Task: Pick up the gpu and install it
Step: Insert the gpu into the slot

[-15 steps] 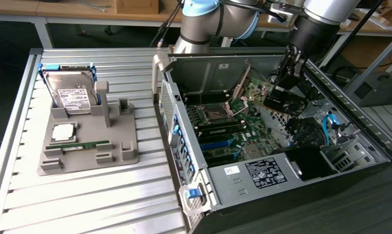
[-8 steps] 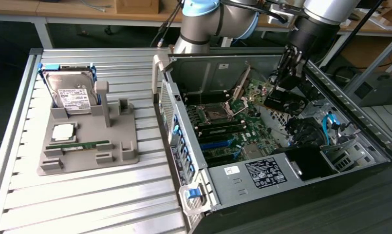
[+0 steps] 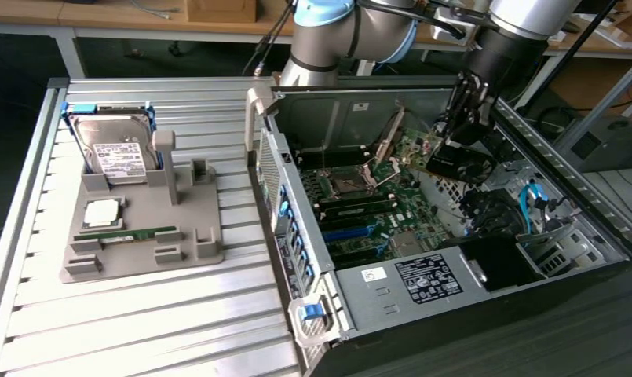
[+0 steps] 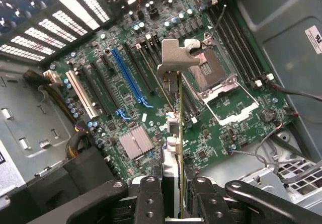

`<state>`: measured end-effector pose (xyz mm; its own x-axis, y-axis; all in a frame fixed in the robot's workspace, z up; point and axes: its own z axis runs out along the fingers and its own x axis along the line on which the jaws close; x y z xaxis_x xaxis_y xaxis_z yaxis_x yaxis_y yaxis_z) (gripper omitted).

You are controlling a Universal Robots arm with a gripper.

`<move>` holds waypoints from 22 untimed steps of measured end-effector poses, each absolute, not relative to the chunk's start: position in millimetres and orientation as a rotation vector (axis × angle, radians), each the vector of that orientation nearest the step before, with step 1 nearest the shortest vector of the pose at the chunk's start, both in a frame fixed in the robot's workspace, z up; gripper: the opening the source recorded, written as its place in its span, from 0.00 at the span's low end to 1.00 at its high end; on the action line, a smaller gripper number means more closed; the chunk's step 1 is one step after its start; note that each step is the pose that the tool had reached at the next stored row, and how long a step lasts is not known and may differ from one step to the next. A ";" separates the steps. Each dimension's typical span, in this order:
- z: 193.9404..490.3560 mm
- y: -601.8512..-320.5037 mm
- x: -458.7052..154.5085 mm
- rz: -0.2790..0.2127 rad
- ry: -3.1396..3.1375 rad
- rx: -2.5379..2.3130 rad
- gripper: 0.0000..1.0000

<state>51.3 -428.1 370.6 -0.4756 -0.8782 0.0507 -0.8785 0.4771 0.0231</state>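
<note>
The slatted metal table (image 3: 137, 322) carries the open computer case (image 3: 337, 118), which lies on its side at the exterior view's right. Its green motherboard (image 4: 126, 98) faces up, with a long blue slot (image 4: 130, 78) and an open CPU socket (image 4: 216, 78). At the exterior view's left, well apart from the case, is a grey holder (image 3: 137, 259). An upright hard drive (image 3: 117, 149) and a flat RAM stick (image 3: 127, 233) sit in it. I am inside the case, and my gripper (image 4: 178, 204) is clamped on the gpu (image 4: 179, 113). My fingers (image 4: 151, 199) press both its faces. The card hangs edge-on over the motherboard, its silver bracket (image 4: 177, 53) farthest from me. I cannot tell whether it touches the board.
</note>
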 end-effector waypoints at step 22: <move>370.5 -428.1 51.3 0.016 -2.524 1.777 0.27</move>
